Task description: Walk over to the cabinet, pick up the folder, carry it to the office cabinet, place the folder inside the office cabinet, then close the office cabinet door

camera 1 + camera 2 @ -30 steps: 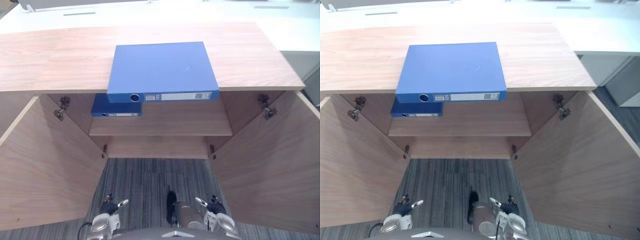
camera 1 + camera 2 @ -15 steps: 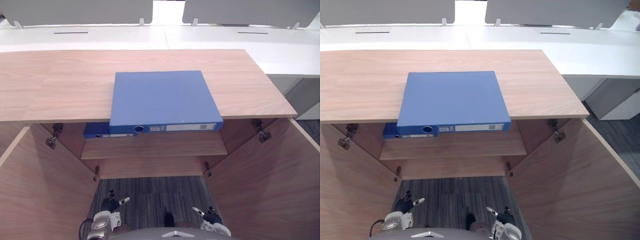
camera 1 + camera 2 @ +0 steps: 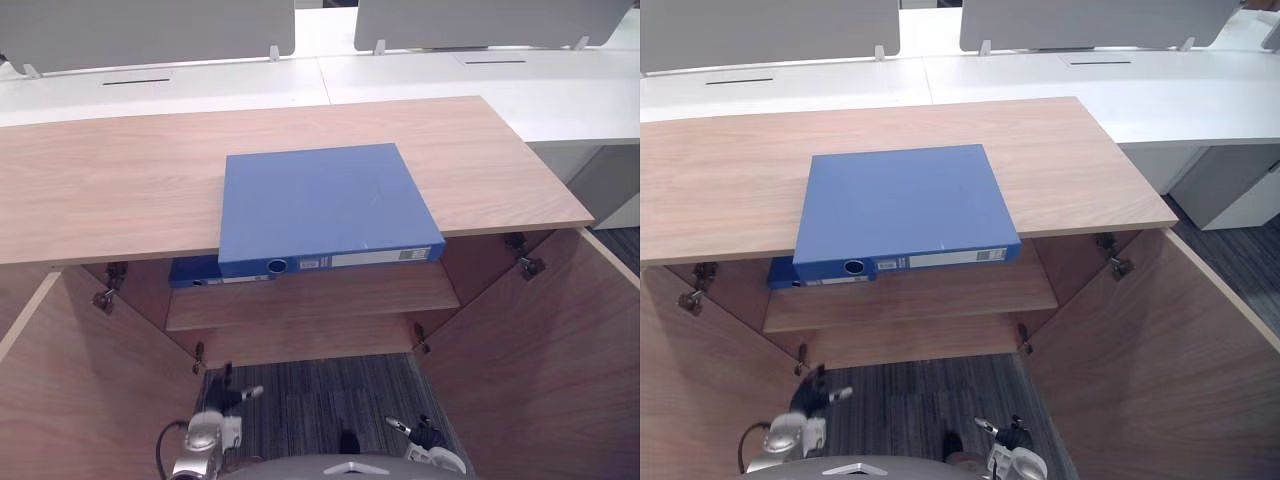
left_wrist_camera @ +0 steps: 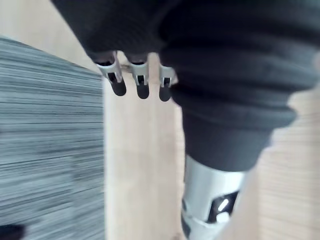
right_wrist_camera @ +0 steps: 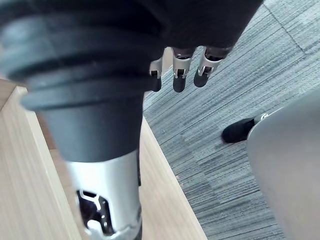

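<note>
A blue folder [image 3: 325, 205] lies flat on the wooden cabinet top [image 3: 110, 190], its spine overhanging the front edge. A second blue folder [image 3: 195, 270] lies on the shelf [image 3: 330, 300] inside, at its left end and partly hidden under the top. Both cabinet doors stand open. My left hand [image 3: 222, 402] hangs low before the cabinet, fingers [image 4: 141, 85] relaxed and holding nothing. My right hand [image 3: 427, 438] hangs low at the right, fingers [image 5: 182, 75] straight and empty. Both hands are well below and short of the folder.
The open left door [image 3: 80, 400] and right door [image 3: 550, 370] flank me on either side. Grey striped carpet [image 3: 320, 390] lies between them. White desks [image 3: 560, 90] with grey partition panels [image 3: 150, 30] stand behind the cabinet.
The camera has shifted, so the cabinet top sits lower in view and the desks behind show. My left hand has risen slightly. The folders have not moved.
</note>
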